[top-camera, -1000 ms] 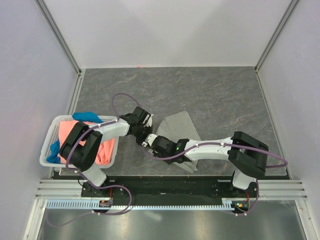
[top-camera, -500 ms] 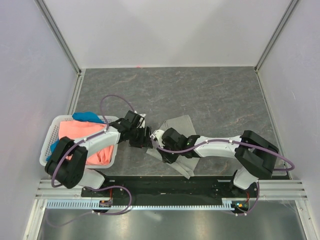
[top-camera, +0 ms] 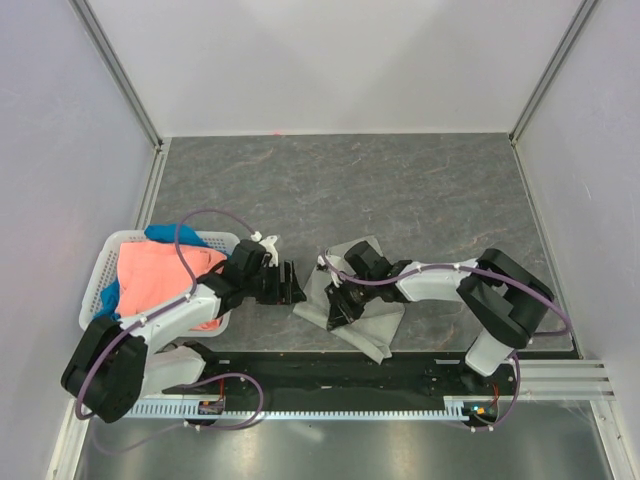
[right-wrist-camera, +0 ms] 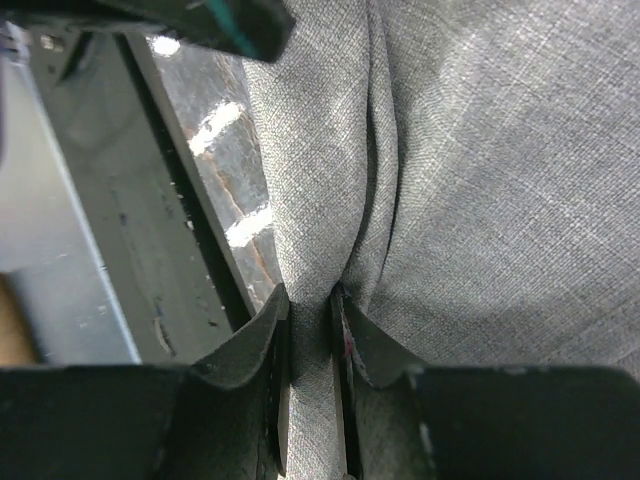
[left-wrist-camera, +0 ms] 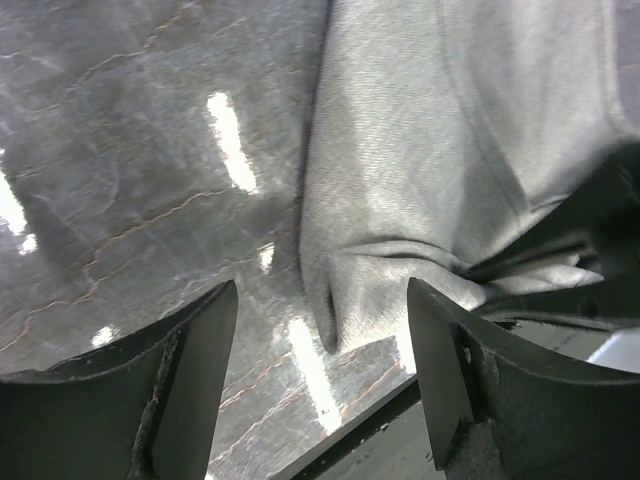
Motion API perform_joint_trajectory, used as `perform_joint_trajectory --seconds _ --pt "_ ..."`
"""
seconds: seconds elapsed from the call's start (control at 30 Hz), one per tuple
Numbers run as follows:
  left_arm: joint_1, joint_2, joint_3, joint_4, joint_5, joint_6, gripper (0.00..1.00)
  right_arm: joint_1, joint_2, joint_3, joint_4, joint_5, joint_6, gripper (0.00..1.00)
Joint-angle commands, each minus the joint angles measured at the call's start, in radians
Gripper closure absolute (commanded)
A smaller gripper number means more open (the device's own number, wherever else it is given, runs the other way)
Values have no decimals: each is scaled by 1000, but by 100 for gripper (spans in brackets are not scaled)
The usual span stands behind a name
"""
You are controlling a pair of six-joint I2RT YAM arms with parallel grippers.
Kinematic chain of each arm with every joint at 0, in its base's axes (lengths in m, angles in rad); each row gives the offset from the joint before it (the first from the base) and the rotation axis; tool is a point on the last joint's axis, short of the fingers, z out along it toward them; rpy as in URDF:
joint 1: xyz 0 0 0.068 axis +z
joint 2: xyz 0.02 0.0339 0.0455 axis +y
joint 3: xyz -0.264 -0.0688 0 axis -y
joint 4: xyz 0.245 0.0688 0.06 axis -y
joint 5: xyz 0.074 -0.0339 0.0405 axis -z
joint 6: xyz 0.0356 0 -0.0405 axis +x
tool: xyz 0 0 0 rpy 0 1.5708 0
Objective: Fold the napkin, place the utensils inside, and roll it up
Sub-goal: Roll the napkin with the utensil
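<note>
The light grey napkin [top-camera: 372, 318] lies crumpled near the table's front edge, right of centre. My right gripper [top-camera: 335, 308] is shut on a raised fold of it, and the right wrist view shows the cloth [right-wrist-camera: 480, 150] pinched between the fingers [right-wrist-camera: 310, 335]. My left gripper [top-camera: 293, 283] stands open just left of the napkin. In the left wrist view, the napkin's rounded end [left-wrist-camera: 400, 200] pokes in between the spread fingers [left-wrist-camera: 320, 375] without touching them. The utensils are hidden.
A white basket [top-camera: 95, 300] sits at the left edge, holding a coral-orange cloth [top-camera: 155, 275] and a blue cloth [top-camera: 170, 234]. The black base rail [top-camera: 330, 365] runs along the table's front edge, right beside the napkin. White walls enclose the table.
My left gripper has opened, let go of the napkin and drawn back to the left. The right gripper has shifted slightly toward the front and turned, keeping its pinch on the cloth.
</note>
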State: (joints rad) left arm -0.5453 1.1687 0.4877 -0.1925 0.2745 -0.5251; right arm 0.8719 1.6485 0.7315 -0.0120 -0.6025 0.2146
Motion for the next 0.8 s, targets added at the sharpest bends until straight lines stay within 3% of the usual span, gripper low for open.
perform_joint_trajectory --seconds 0.0,0.53,0.77 --pt "2 -40 -46 143 49 -50 25 -69 92 -27 -40 -195 3 84" --pt "2 115 -46 300 109 -73 30 -203 286 37 -16 -368 0 87" --pt "2 227 -15 263 111 -76 50 -215 293 45 -17 -356 -4 87"
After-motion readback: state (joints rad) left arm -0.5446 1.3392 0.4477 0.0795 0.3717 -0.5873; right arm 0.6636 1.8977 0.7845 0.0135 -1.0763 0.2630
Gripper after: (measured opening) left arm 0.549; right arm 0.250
